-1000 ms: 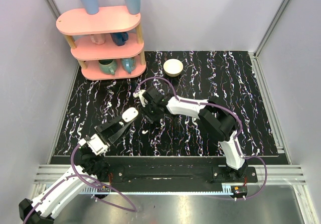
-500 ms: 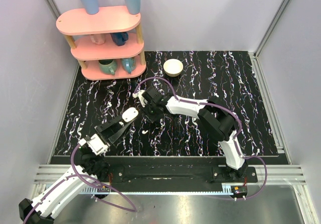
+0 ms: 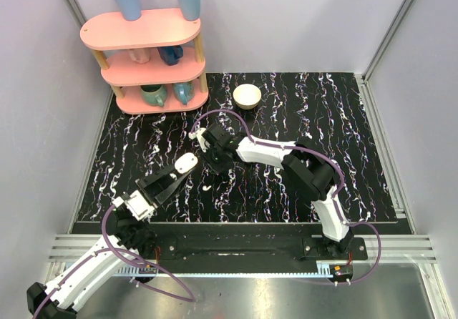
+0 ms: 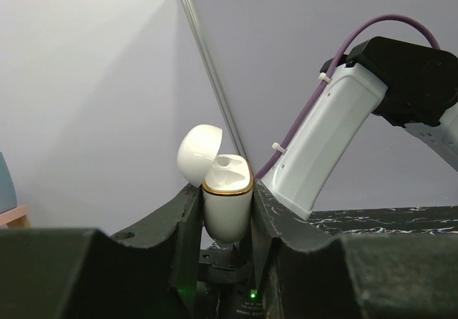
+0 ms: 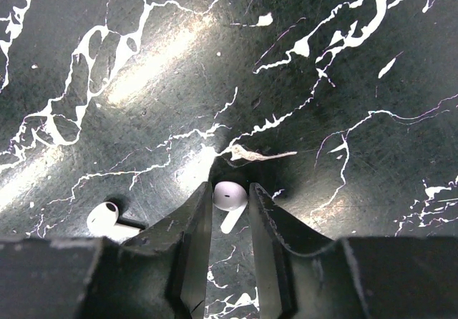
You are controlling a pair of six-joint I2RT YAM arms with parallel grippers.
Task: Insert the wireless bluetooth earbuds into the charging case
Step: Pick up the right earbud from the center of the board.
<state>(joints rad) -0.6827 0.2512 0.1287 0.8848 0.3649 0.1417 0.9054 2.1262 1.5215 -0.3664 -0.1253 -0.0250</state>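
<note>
The charging case [image 4: 227, 204], white with a gold rim, stands upright with its lid [image 4: 199, 154] flipped open, and my left gripper [image 4: 226, 192] is shut on its body. From above, the charging case [image 3: 184, 163] hangs just over the table, left of centre. My right gripper [image 5: 230, 190] points down at the table, and both fingers press the round head of one white earbud [image 5: 229, 197], whose stem lies between them. A second earbud [image 5: 107, 219] lies loose on the table just to its left. In the top view my right gripper [image 3: 214, 167] is close beside the case.
A white bowl [image 3: 247, 95] sits at the back centre of the black marble table [image 3: 322, 119]. At the back left stands a pink shelf [image 3: 147, 58] holding mugs, with blue cups on top. The right arm [image 4: 336, 133] rises close behind the case.
My right gripper's fingers have drawn together round the earbud on the table. The left arm and the case have not moved.
</note>
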